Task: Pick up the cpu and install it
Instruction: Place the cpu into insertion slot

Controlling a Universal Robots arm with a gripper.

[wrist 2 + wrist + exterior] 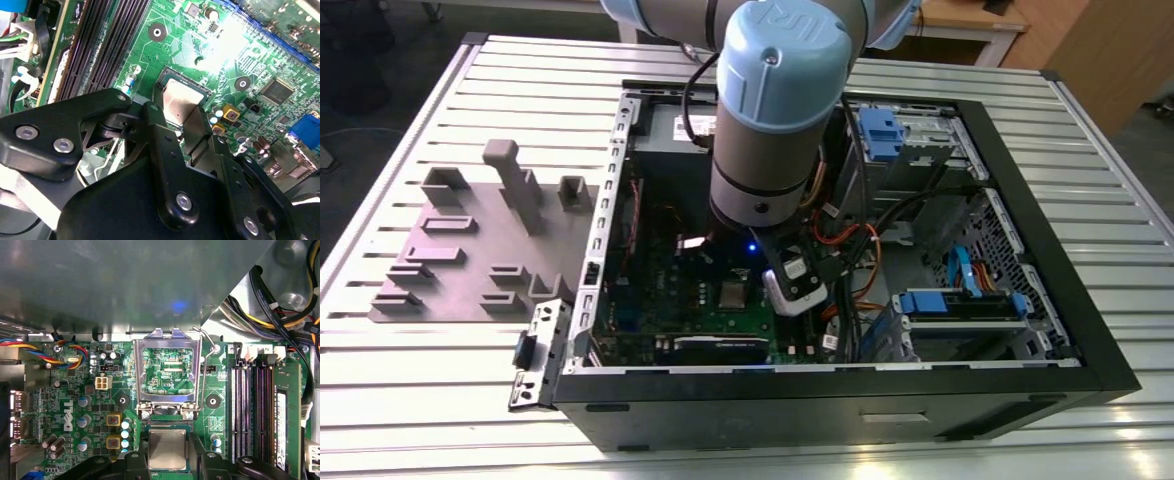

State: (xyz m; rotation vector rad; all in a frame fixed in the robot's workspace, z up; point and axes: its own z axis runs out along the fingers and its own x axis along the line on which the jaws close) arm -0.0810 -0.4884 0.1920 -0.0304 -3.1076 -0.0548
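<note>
The gripper has its jaws closed on the cpu, apparently seated beside the hinge of the socket frame (frame upright, not yet clamped down).

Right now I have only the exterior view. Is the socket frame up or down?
Observer: Up. In the first wrist view the socket frame stands hinged open, the motherboard showing through its window.
Operator: And the cpu?
Observer: The cpu lies beside the frame's hinge, between the fingers of the pincer, which seem to meet two opposite edges.
Operator: Memory slots?
Observer: One memory stick fills the slot farthest from the socket; the other memory slots look empty.
</note>
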